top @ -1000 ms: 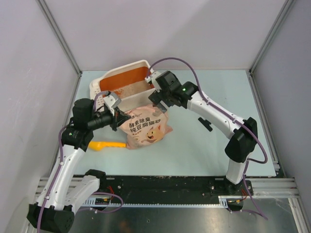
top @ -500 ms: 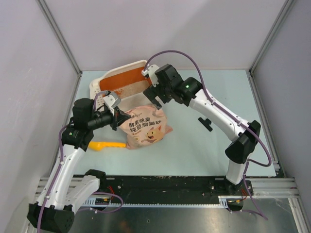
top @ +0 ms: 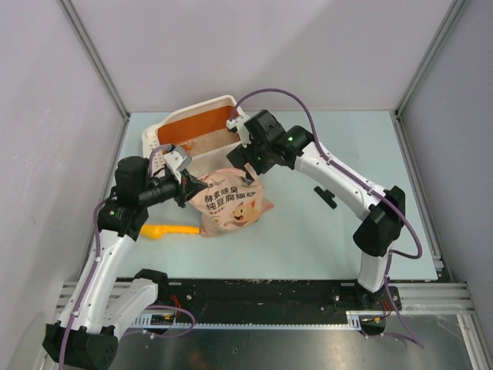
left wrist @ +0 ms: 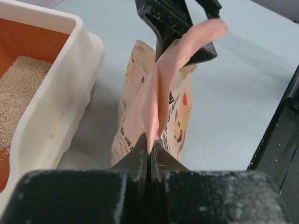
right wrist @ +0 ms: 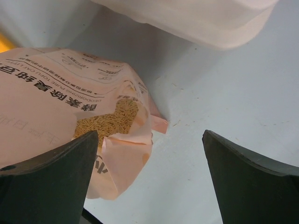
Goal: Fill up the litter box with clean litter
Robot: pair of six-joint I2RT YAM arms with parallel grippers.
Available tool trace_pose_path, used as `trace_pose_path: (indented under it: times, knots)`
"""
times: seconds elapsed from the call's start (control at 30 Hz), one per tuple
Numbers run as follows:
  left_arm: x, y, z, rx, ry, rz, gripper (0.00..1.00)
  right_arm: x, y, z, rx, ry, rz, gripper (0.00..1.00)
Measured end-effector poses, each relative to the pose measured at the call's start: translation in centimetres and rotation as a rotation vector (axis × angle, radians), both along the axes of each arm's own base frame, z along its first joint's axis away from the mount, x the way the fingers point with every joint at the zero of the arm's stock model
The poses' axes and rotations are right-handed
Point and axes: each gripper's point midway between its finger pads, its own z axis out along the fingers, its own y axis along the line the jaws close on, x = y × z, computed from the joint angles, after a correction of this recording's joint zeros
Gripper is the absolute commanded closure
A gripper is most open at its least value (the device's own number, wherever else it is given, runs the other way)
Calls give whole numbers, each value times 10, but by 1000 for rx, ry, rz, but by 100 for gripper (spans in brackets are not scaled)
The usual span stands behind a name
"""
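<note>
**Bag pinched at the left, wide jaws over it at the right**

The work is enclosed by pale grey walls [top: 254, 46] on three sides, joined by slanted aluminium posts [top: 96, 58]. The floor of the cell is a pale blue-green table [top: 323, 239], matt and faintly scuffed, bordered at the near edge by a black rail [top: 262, 289] to which both arms are bolted.

At the far left, a yellow scoop [top: 171, 230] is laid flat on the table, just beside the bag's lower left corner. Above it the left gripper [top: 187, 187] is seen closed tight on the thin upper edge of the bag [top: 235, 200], the pink film being pinched between the fingertips [left wrist: 140, 149] with no gap left. The bag is held upright on the table and leans slightly.

Behind the bag, toward the back left corner, the box [top: 196, 105] is set at an angle on the table, near the bag but apart from it. A thin layer of litter [left wrist: 21, 88] is spread over part of its orange floor. More litter is shown through a gap in the bag in the right wrist view.

To the right, the right gripper [top: 245, 159] is poised over the bag's upper right corner with its jaws spread wide and nothing held between them; bare table is seen beneath.
</note>
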Motion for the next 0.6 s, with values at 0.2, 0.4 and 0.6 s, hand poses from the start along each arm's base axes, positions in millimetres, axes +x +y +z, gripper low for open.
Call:
trace_pose_path:
  times: [0.2,0.4,0.6]
  knots:
    - [-2,0,0,-1,-7,0,100,-7,9,-17,50,115,45,0]
    - [-1,0,-1,-2,-13,2,100,-9,10,-30,-5,106,29,0]
    - [-1,0,-2,-2,-11,1,99,-13,2,-47,-151,26,40,0]
